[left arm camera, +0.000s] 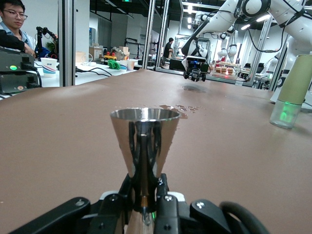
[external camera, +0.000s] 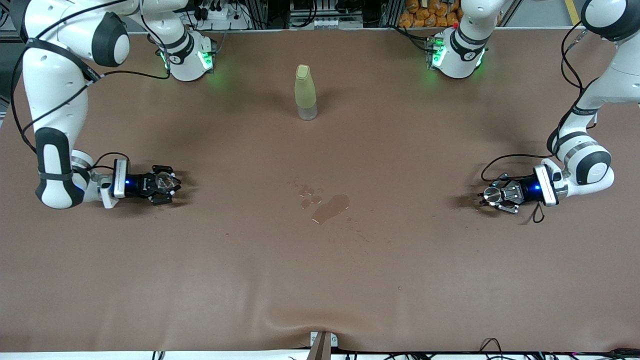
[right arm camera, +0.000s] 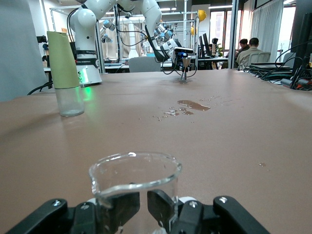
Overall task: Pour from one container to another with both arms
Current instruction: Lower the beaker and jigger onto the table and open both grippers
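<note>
Right gripper (external camera: 167,186) clamping glass cup (right arm camera: 134,187) | left gripper (external camera: 492,196) clamping metal cone cup (left arm camera: 145,144) | risk: narrow rim risking enlarging spill (external camera: 330,208)

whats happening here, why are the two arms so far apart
Each arm holds one cup low at its own end of the brown table. The left gripper has its jaws shut on the small grey metal cone-shaped cup; the right gripper is shut on the tiny clear glass cup. Both cups stand upright. Between them a wet spill lies mid-table, with a tall pale yellow-green bottle farther from the front camera. No pouring is under way.
</note>
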You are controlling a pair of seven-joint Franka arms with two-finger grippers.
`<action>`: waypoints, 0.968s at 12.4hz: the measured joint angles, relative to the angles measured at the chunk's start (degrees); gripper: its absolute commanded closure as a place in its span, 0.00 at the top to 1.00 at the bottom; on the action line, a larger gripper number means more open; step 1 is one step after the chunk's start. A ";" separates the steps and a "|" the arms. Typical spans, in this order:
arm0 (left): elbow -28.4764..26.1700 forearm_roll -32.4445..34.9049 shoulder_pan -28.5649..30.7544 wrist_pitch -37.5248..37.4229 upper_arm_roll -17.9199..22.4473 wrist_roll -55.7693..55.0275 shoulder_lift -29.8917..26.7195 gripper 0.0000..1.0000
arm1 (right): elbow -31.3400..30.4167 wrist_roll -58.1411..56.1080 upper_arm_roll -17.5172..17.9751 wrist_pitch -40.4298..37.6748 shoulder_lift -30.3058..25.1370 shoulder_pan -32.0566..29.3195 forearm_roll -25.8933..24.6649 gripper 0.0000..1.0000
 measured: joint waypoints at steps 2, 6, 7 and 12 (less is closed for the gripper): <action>0.22 0.00 -0.02 0.00 0.00 0.09 0.23 0.00 | 0.70 -0.03 0.32 0.89 1.39 0.00 0.78 0.00; 0.25 0.00 -0.04 0.00 0.00 0.25 0.96 0.03 | 1.23 -0.08 1.09 2.28 2.99 -0.03 1.21 0.11; 0.26 0.00 -0.04 0.00 0.00 0.25 0.96 0.12 | 1.33 -0.06 1.26 2.70 3.14 -0.03 1.21 0.48; 0.28 0.00 -0.04 0.00 0.00 0.29 0.96 0.44 | 1.54 1.29 1.36 2.99 3.31 -0.08 1.21 1.00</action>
